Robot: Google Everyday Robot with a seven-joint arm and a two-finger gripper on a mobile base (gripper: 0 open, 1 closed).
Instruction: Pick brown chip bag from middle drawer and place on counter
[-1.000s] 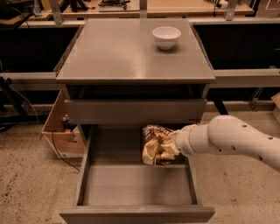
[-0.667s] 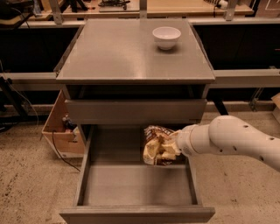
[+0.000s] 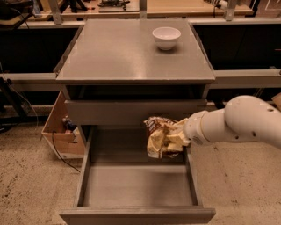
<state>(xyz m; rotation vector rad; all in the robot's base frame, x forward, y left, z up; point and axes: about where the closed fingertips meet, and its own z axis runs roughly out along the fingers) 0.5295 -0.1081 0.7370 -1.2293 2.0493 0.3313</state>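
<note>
The brown chip bag (image 3: 159,135), crinkled with its pale cream-yellow side showing, hangs above the right rear part of the open middle drawer (image 3: 136,184). My gripper (image 3: 178,136) reaches in from the right on a white arm and is shut on the bag, holding it clear of the drawer floor, just below the shut grey drawer front above. The grey counter (image 3: 123,52) lies above, with a white bowl (image 3: 166,37) at its back right.
A cardboard box (image 3: 61,132) with small items and a cable stands on the floor left of the cabinet. A light wooden tabletop (image 3: 175,6) with metal legs runs behind the counter. Speckled floor lies on both sides.
The bag and my gripper have moved slightly upward, toward the shut drawer front. The grip on the bag is unchanged.
</note>
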